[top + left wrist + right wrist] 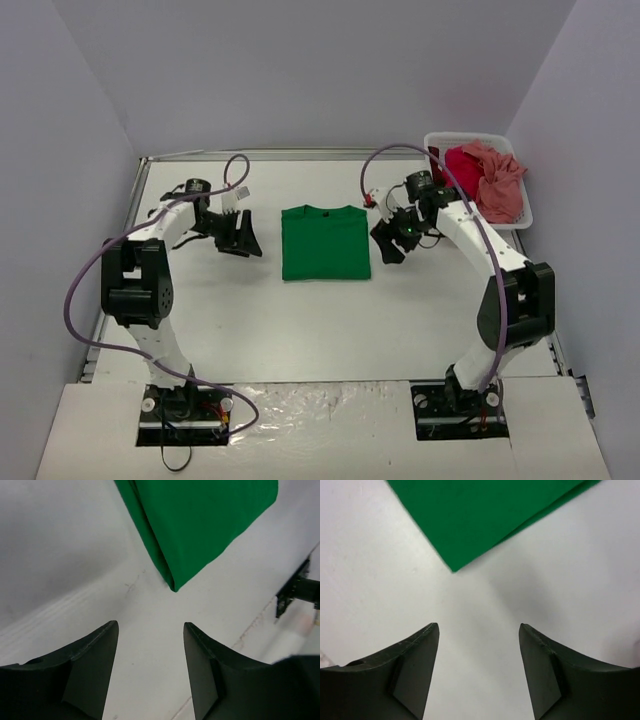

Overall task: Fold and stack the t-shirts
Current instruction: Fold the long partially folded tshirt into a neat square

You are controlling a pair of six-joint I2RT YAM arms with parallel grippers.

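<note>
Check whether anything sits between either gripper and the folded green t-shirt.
Nothing visible does. The left gripper and right gripper stand open and empty on either side of the green t-shirt. In both wrist views only bare table lies between the gripper and the shirt's nearest corner.

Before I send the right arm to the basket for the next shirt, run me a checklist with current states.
1. The left end effector is empty, jaws apart: ok.
2. The right end effector is empty, jaws apart: ok.
3. The green t-shirt lies folded flat on the table, clear of both arms: ok.
4. The basket at the far right corner holds the crimson shirt and the salmon shirt: ok.
5. Which of those two lifts free without dragging the other: cannot tell.
6. All shirts folded and stacked: not ok, only the green one is folded.
</note>
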